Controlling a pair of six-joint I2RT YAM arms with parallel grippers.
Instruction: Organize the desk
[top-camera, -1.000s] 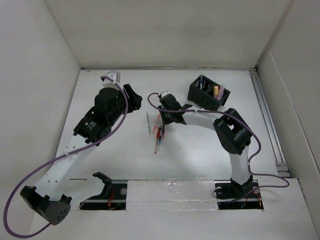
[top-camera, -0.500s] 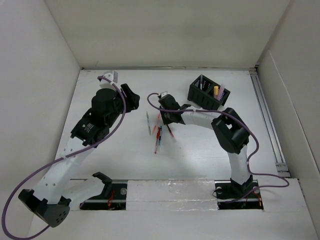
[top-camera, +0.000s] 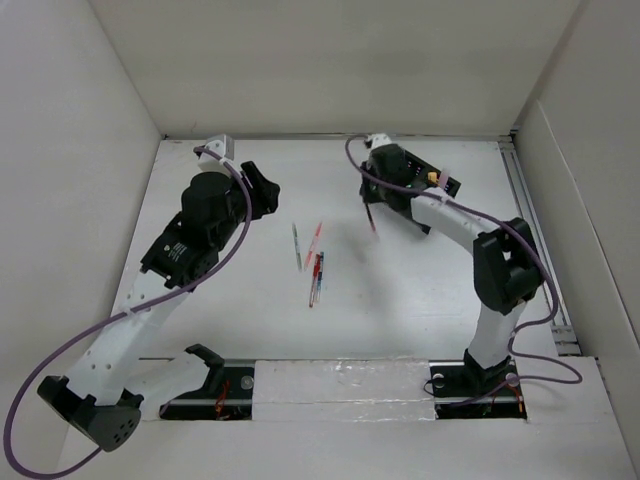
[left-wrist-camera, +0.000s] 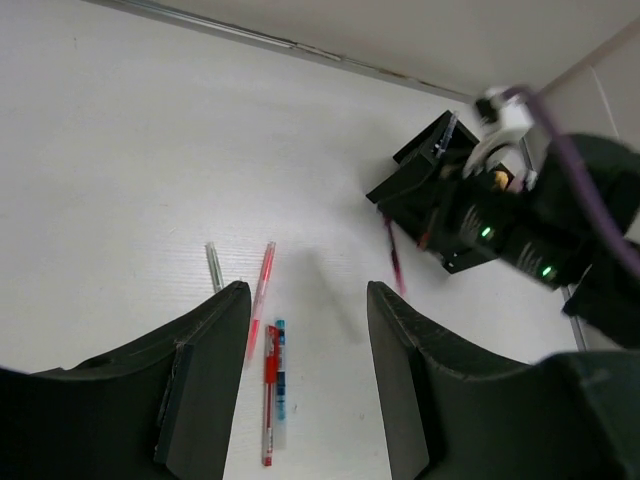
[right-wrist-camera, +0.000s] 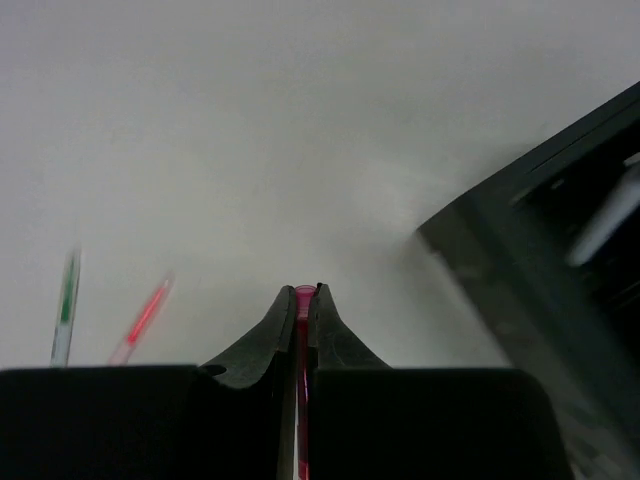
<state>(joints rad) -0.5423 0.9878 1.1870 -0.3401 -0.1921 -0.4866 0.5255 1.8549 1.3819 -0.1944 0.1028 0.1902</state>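
Note:
The white desk (top-camera: 400, 300) holds several loose pens at its middle: a clear green pen (top-camera: 297, 246), a red pen (top-camera: 314, 243), and a red and a blue pen lying together (top-camera: 317, 278). My right gripper (top-camera: 372, 205) is shut on a magenta pen (top-camera: 372, 222), which hangs above the desk just left of the black pen holder (top-camera: 440, 187). In the right wrist view the pen (right-wrist-camera: 304, 300) sits between the closed fingers, with the holder (right-wrist-camera: 560, 260) to the right. My left gripper (top-camera: 262, 188) is open and empty, above the desk left of the pens (left-wrist-camera: 268, 395).
White walls enclose the desk on three sides. A metal rail (top-camera: 535, 240) runs along the right side. The pen holder has several items standing in it. A black-and-white strip (top-camera: 340, 380) lies along the front edge between the arm bases.
My right gripper has lifted the magenta pen from the pile and carried it back and right to the pen holder. My left arm has barely moved.

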